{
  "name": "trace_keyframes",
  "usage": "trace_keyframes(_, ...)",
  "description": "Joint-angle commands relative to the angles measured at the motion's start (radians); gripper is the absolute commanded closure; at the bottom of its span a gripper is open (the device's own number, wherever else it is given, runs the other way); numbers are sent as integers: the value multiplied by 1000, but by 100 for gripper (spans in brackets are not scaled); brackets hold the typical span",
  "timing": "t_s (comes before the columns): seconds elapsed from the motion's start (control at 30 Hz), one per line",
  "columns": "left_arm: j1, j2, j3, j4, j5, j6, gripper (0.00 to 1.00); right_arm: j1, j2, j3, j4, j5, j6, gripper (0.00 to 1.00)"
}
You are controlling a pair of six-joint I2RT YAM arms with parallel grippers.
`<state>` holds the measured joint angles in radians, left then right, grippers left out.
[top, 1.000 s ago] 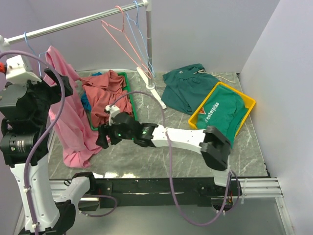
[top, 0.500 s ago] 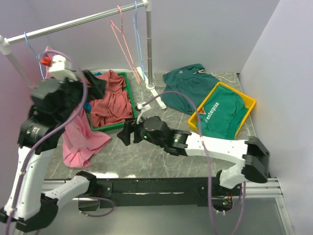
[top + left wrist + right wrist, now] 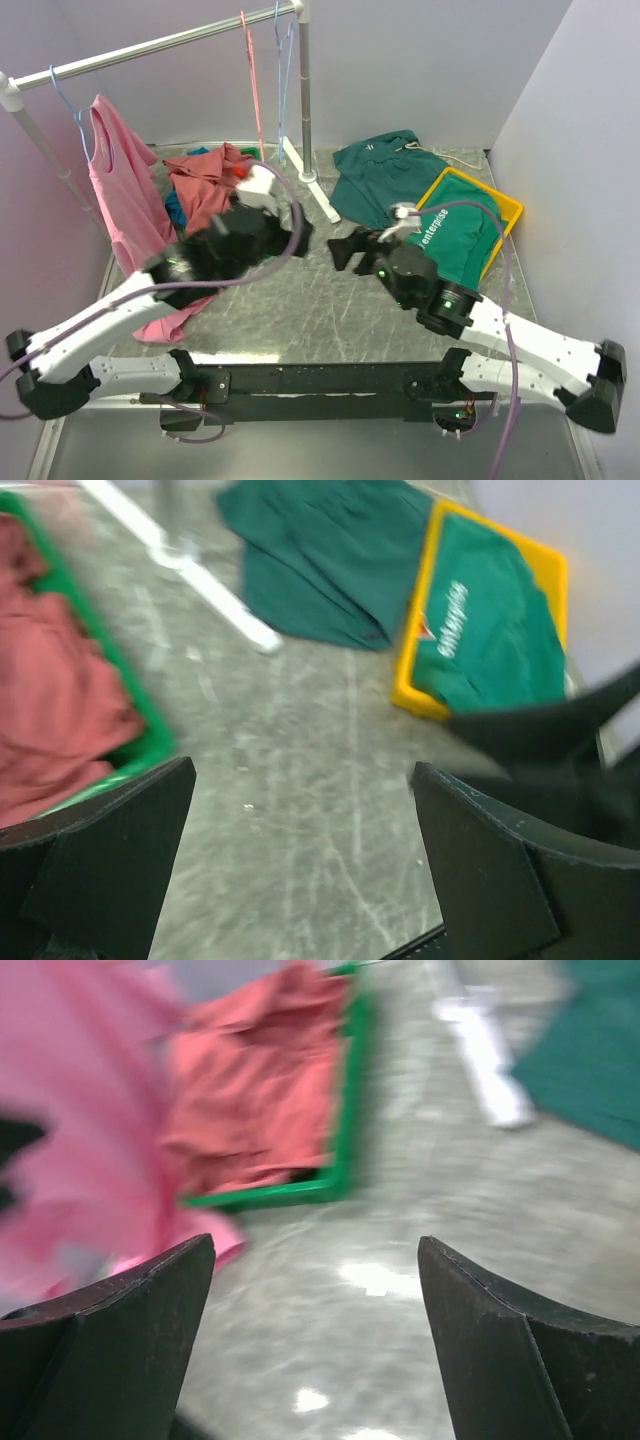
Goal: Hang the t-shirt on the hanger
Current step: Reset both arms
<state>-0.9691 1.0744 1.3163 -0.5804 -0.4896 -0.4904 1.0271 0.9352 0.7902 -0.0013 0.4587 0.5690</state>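
The bright pink t-shirt hangs from the light-blue hanger at the left end of the rail, and its hem trails on the table. Neither gripper touches it. My left gripper is high over the middle of the table, open, with only bare tabletop between its fingers. My right gripper faces it from the right, also open and empty. The right wrist view shows the t-shirt blurred at its left.
A dull red shirt lies in a green tray behind the left arm. A pink wire hanger and a blue one hang near the rail's post. A dark green shirt and a yellow tray lie at the right.
The left arm swung down from the rail to above the table's middle. The right gripper drew back to the right and opened wider. The t-shirt now hangs free on the hanger.
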Motion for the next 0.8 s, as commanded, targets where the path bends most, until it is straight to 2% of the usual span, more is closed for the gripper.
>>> trace_keyframes(0.0, -94, 29, -118, 181, -40, -60, 4, -113, -137, -133, -63, 35, 95, 9)
trace_keyframes(0.03, -97, 29, -153, 254, -21, -60, 4, -130, -157, -153, -66, 31, 103, 9)
trace_keyframes(0.23, -131, 119, -336, 357, 49, -155, 4, -193, -242, -261, -95, -18, 147, 7)
trace_keyframes(0.37, -135, 61, -457, 465, 91, -189, 4, -197, -271, -319, -66, -45, 170, 7)
trace_keyframes(0.77, -135, -63, -585, 491, 20, -223, 3, -196, -257, -301, -98, -80, 158, 4)
